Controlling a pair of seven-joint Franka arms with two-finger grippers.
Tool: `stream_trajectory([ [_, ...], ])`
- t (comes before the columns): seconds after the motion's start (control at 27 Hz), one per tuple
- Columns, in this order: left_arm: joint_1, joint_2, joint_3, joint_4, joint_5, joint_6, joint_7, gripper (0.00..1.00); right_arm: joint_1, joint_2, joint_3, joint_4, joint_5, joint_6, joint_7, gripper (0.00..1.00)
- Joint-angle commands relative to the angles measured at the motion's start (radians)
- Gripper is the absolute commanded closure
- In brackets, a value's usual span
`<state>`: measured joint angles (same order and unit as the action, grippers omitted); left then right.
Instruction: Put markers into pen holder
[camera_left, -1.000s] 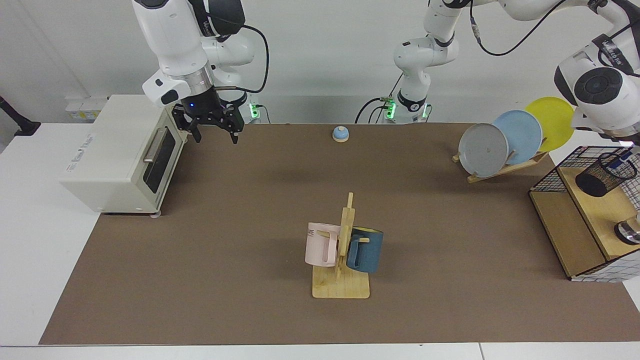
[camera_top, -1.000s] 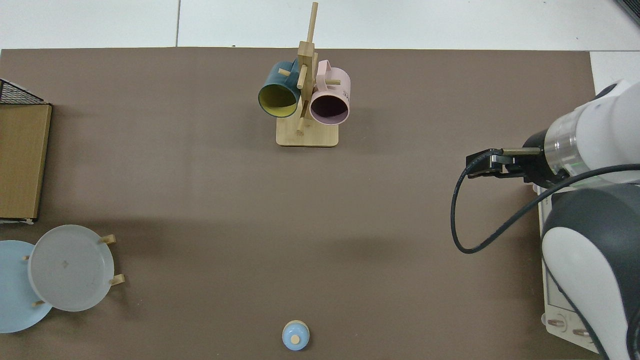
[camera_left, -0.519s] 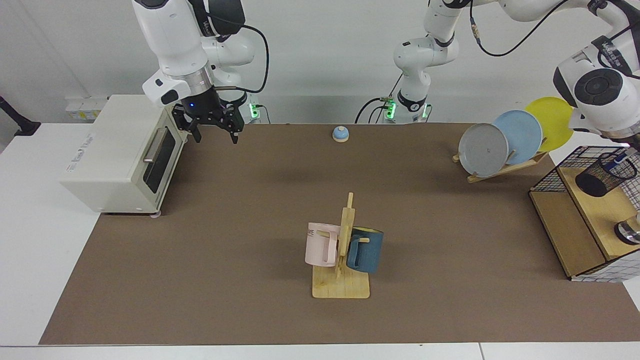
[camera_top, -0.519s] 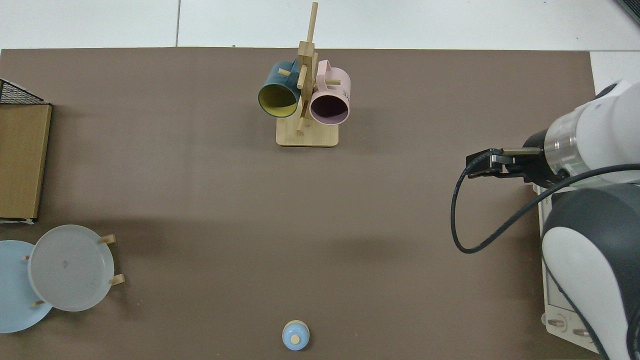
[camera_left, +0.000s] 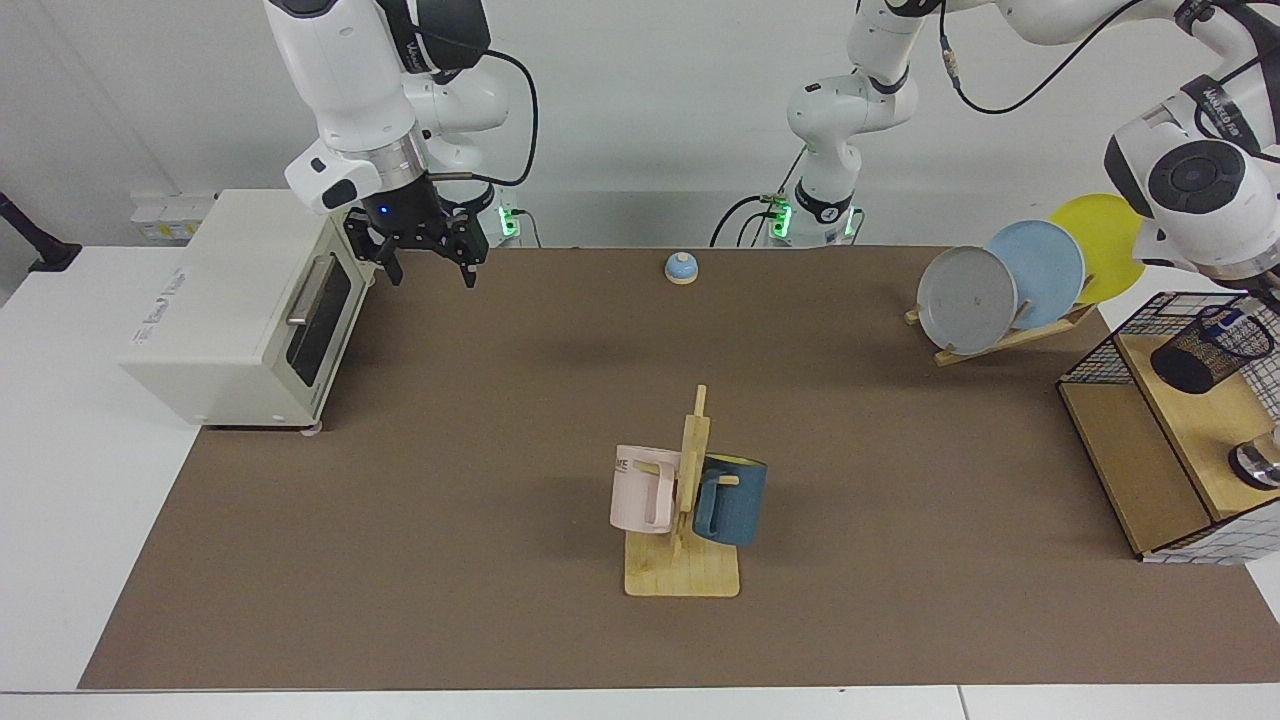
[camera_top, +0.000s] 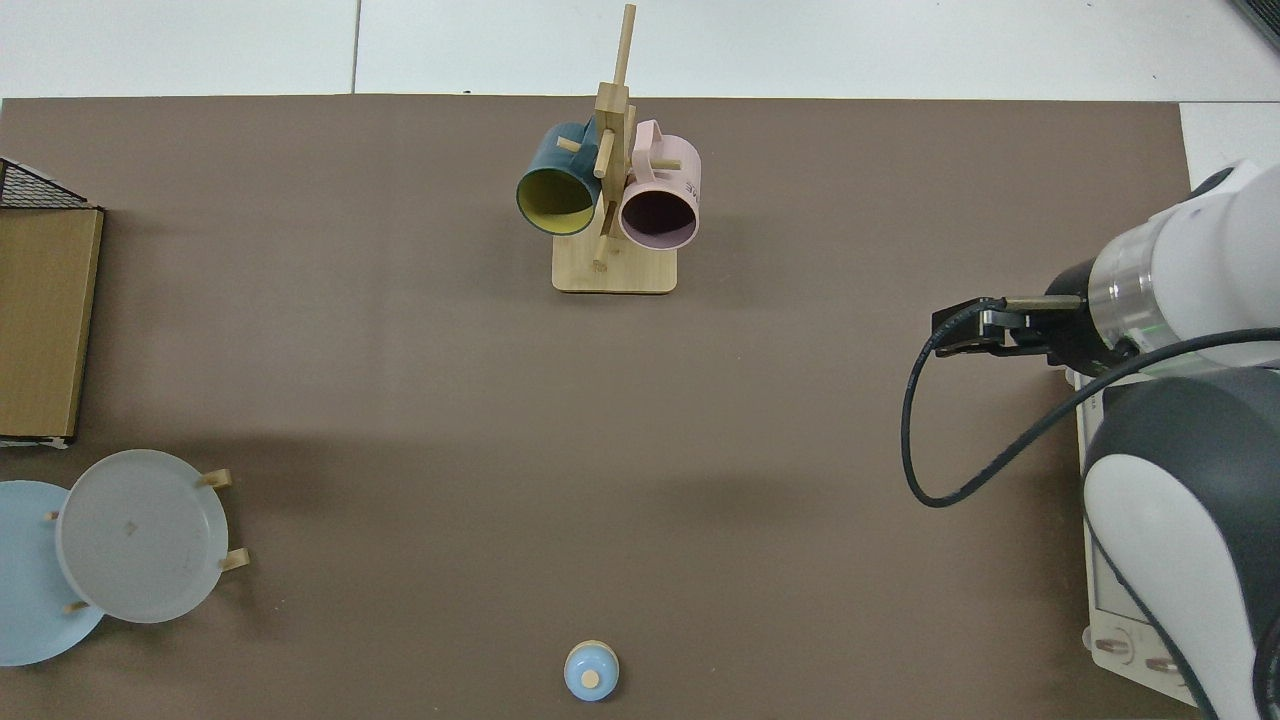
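Fingers: right gripper (camera_left: 425, 262) spread, idle by oven (camera_left: 240, 310) | left gripper (camera_left: 1262, 292) above holder (camera_left: 1208, 350), fingers unreadable | marker (camera_left: 1236, 322) in holder, likely still held.

Robotics laboratory: two white robot arms (camera_left: 360, 90) bolted beside a brown test mat (camera_left: 500, 450), bare white walls, staged household props.

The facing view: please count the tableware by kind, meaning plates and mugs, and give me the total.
Plates: 3, a grey plate, a light blue plate and a yellow plate, all leaning in the wooden plate rack.
Mugs: 2, a pink mug and a dark blue mug, both hanging on the wooden mug stand.
Total: 5.
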<state>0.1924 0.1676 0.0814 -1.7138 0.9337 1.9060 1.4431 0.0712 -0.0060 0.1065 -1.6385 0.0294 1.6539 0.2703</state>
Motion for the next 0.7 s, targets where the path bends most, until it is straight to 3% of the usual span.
stream_trajectory([
  [0.0, 0.013, -0.028, -0.008, -0.038, -0.016, 0.013, 0.003, 1.00, -0.016, -0.011, 0.010, -0.004, 0.020, 0.003, 0.010, 0.00],
  [0.67, 0.019, -0.028, -0.008, -0.058, -0.019, 0.030, 0.007, 1.00, -0.016, -0.011, 0.010, -0.004, 0.020, 0.003, 0.012, 0.00],
])
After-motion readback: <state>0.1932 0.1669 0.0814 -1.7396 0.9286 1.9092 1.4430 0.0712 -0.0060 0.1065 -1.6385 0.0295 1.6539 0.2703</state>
